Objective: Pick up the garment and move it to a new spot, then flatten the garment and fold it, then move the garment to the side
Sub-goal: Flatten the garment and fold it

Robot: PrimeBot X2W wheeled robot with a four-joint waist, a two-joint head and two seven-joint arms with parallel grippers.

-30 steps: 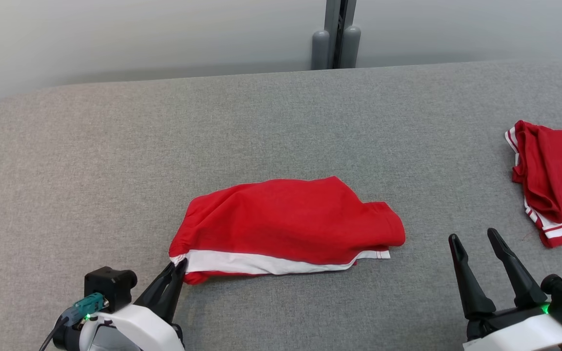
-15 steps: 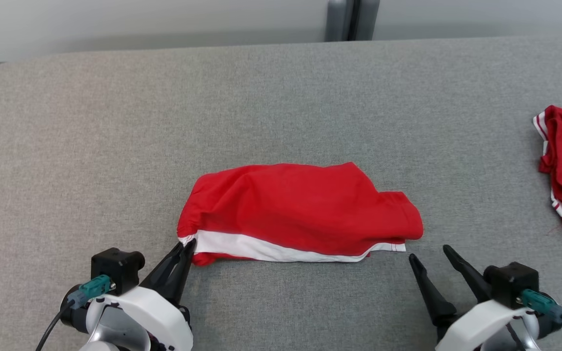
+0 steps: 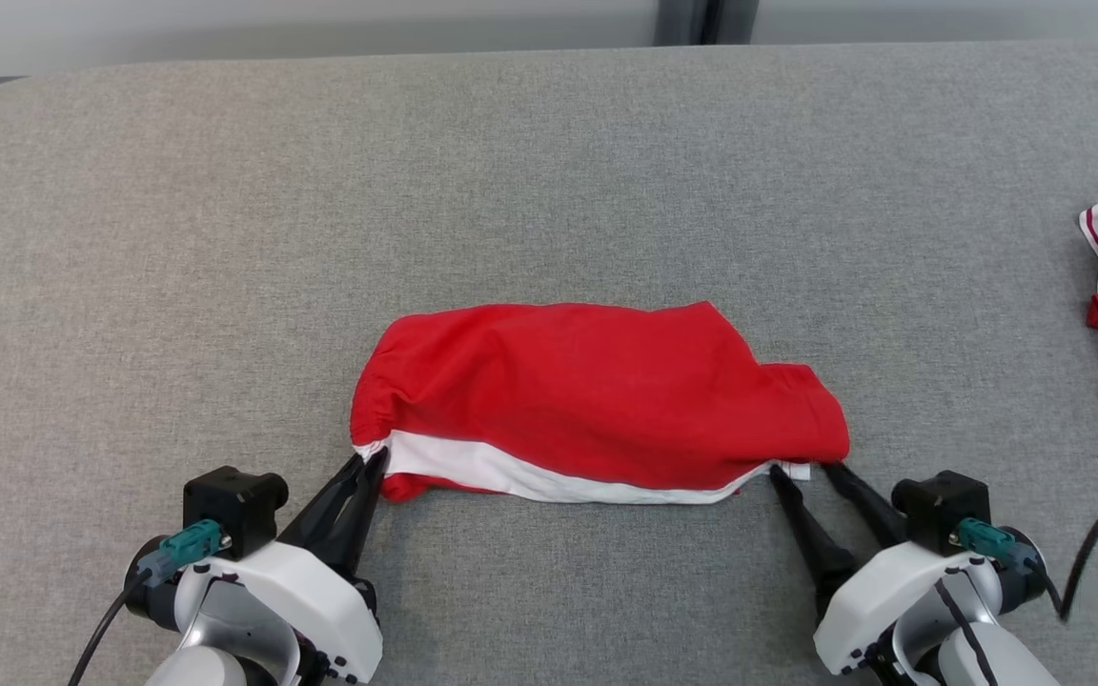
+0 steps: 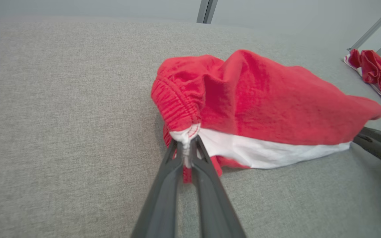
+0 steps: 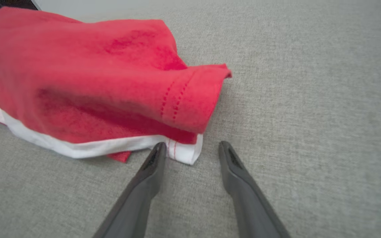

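The shorts [image 3: 597,391] lie limp on the grey pad [image 3: 549,171], light, soft and floppy, so with your left gripper [image 3: 370,462] clamped on their left waistband corner, you'd best pinch their right white hem corner with your right gripper [image 3: 802,467], spread wide there.

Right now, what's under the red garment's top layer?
Under the garment a white band peeks at the near edge, more red beneath it, then grey surface. Anything deeper is covered.
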